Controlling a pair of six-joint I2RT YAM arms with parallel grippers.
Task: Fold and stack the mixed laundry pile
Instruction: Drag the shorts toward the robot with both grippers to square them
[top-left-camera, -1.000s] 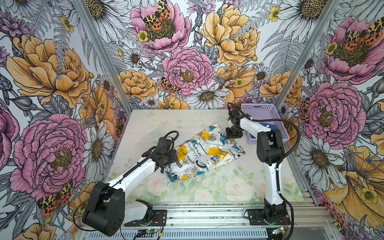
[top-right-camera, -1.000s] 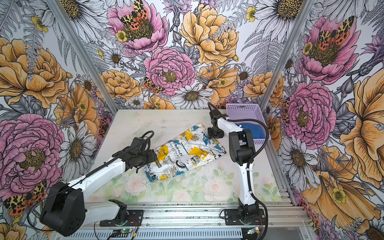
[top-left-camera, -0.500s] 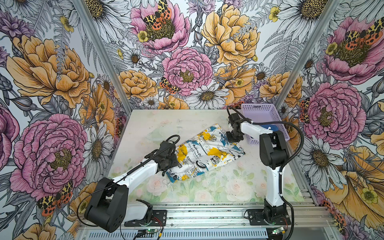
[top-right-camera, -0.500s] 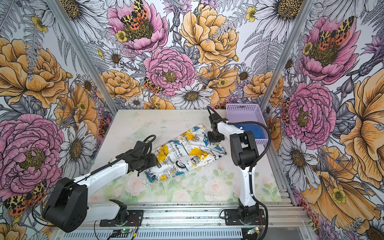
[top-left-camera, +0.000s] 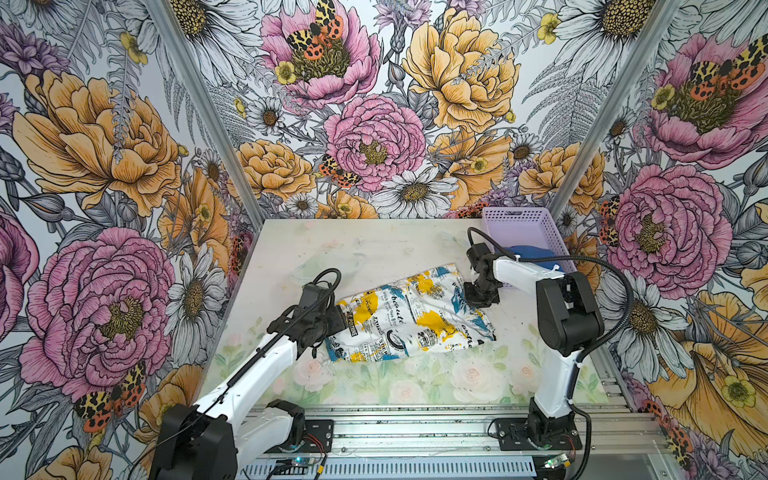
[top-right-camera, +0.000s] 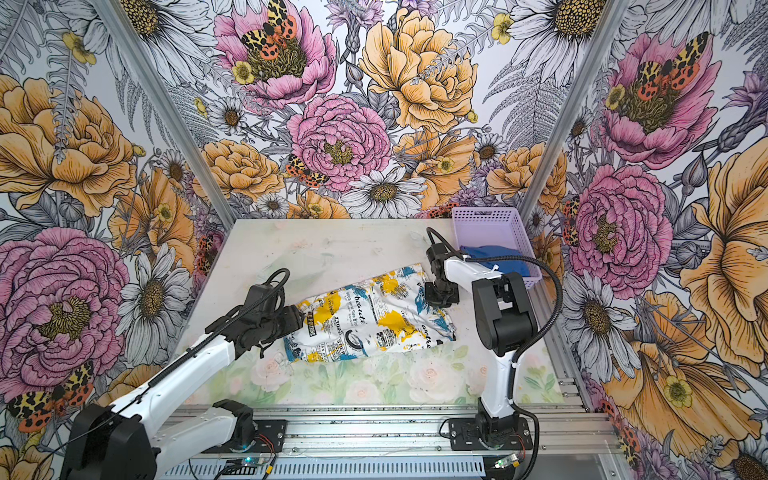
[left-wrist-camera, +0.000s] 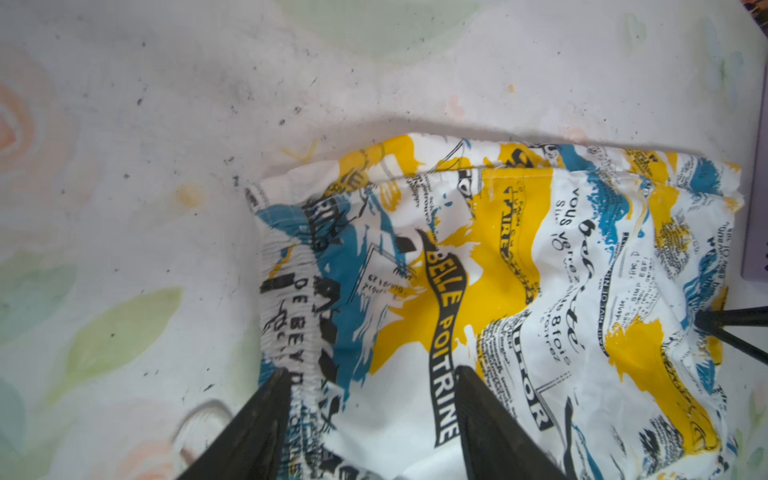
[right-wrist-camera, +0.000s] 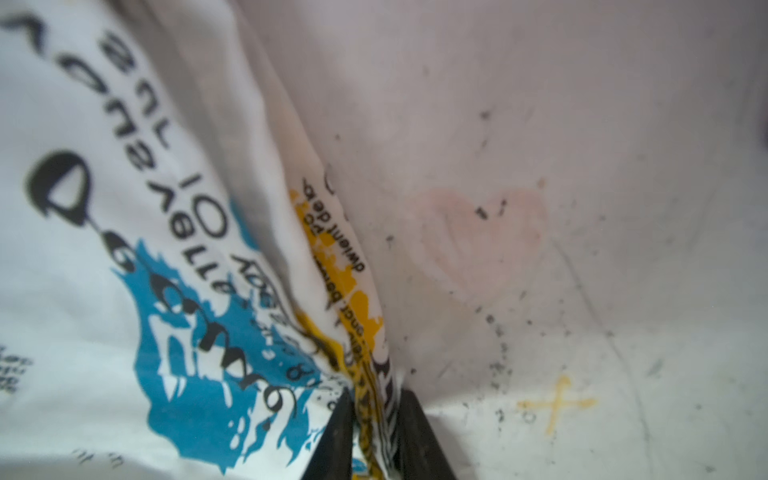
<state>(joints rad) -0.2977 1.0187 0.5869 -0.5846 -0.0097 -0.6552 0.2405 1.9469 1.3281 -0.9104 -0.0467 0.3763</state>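
The white printed garment (top-left-camera: 411, 320) (top-right-camera: 374, 324), with black text and yellow and blue splashes, lies flat mid-table. My left gripper (top-left-camera: 338, 321) (top-right-camera: 297, 320) sits at its left end. In the left wrist view this gripper (left-wrist-camera: 370, 386) stands open, its fingers apart over the cloth (left-wrist-camera: 519, 291) beside the gathered elastic band. My right gripper (top-left-camera: 480, 300) (top-right-camera: 439, 297) is at the garment's far right edge. The right wrist view shows it (right-wrist-camera: 372, 399) shut on a bunched fold of the printed cloth (right-wrist-camera: 124, 249). The blue T-shirt (top-left-camera: 530, 253) (top-right-camera: 494, 257) lies in the basket.
A lavender perforated basket (top-left-camera: 519, 220) (top-right-camera: 486, 220) stands at the back right corner, just behind the right arm; its edge (left-wrist-camera: 756, 208) shows in the left wrist view. Flowered walls close in the table on three sides. A metal rail runs along the front edge.
The right gripper has moved toward the front along the garment's right edge and closed on the cloth. The left gripper has shifted slightly toward the front at the left end.
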